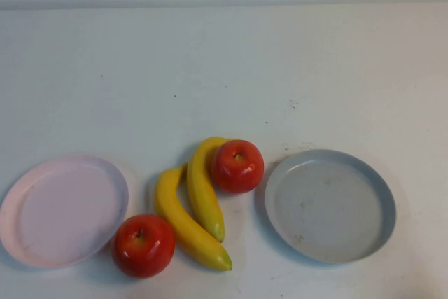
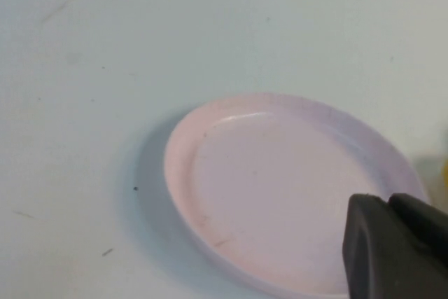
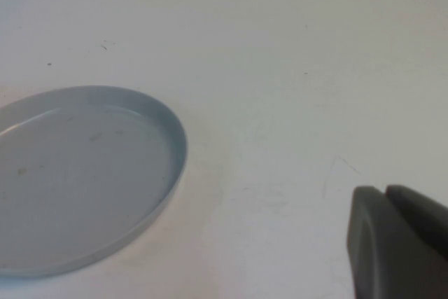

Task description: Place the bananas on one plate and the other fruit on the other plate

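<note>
We are viewing the table (image 1: 224,68) from the robot's side and working outward. Nearest us, the front apple (image 1: 143,244) is sitting just beside the pink plate (image 1: 63,209), its skin close to the plate's rim. Next come the two bananas (image 1: 189,218), lying side by side between the plates and touching along their length. The rear apple (image 1: 237,166) is resting against the upper end of the inner banana, with the grey plate (image 1: 329,204) just to its right. Both plates are carrying nothing. We are judging all four fruits to be light, rigid and glossy, so slip is the main concern. A banana is best gripped across its mid-length, where the section is thickest; an apple needs wide-set fingers closing across its widest girth. The neighbouring fruit is leaving little finger clearance, so we are expecting nudging. The left gripper (image 2: 395,246) is showing only in its wrist view, hovering above the pink plate's near rim, well apart from the fruit. The right gripper (image 3: 399,243) is hovering over bare table beside the grey plate. Each appears as a dark block with a thin seam between its fingers, so we are reading both as closed and holding nothing.
</note>
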Robot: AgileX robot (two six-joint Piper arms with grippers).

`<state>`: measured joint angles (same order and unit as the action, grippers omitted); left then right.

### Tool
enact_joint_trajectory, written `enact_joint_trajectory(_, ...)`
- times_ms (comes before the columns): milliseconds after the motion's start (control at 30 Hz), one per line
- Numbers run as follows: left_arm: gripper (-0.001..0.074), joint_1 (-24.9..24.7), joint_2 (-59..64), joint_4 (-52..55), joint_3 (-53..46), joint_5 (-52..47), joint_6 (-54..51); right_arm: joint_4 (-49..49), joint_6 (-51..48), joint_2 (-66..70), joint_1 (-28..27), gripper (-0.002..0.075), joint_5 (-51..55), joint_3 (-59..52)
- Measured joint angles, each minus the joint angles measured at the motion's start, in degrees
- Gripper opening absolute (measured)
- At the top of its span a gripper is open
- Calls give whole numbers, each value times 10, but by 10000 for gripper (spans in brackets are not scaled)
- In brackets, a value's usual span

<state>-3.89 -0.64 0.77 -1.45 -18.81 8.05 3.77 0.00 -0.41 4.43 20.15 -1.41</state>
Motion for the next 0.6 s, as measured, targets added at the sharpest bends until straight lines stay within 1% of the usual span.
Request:
enact_joint_trajectory(133,4,0,0,-44,0,43,102,0,0,0,0,-17,0,0)
enact_joint_trajectory(300,4,0,0,-67,0,108,207,0,0,0,0,-17,0,0)
enact_joint_trajectory(467,4,0,0,-72,0,144,230,0,0,0,0,-17,0,0)
enact_joint_trajectory(533,3,0,0,-73,0,145,241,0,0,0,0,-17,0,0)
enact_joint_trajectory(600,1,0,0,-73,5,121,246,0,0,0,0,-17,0,0)
